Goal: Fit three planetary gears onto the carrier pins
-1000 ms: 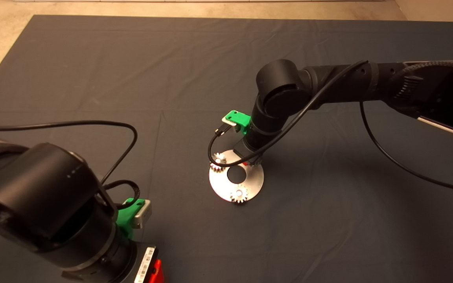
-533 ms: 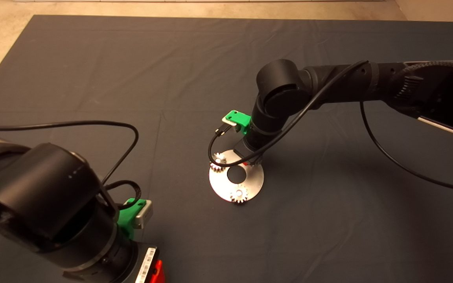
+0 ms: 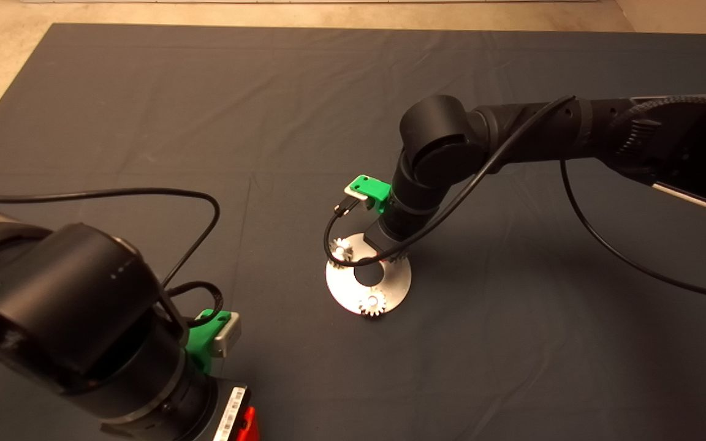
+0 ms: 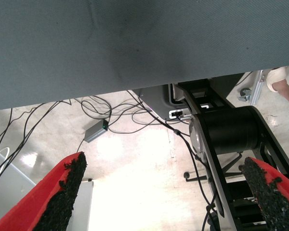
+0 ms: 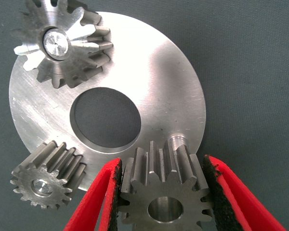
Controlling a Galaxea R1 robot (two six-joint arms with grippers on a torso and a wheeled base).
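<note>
The shiny round carrier disc (image 3: 390, 288) lies at the mat's middle. In the right wrist view two planetary gears (image 5: 62, 45) (image 5: 48, 180) sit on their carrier pins. My right gripper (image 5: 161, 161) is shut on the third gear (image 5: 164, 192), held over the disc's rim (image 5: 183, 86). The bare third pin (image 5: 177, 142) stands just beyond that gear's teeth, and the gear's hole is not over it. In the head view the right wrist (image 3: 402, 214) hides this gripper. My left gripper (image 3: 244, 422) waits at the lower left, open (image 4: 164, 163), with nothing between its fingers.
Black cables loop from both wrists, one (image 3: 334, 242) hanging close over the disc's far-left gear. The left wrist view shows the mat's edge (image 4: 111, 48), floor cables, the robot's base (image 4: 231, 130) and a person's leg (image 4: 284, 82).
The right wrist has barely moved, with the gear still held. The left arm has hardly moved either.
</note>
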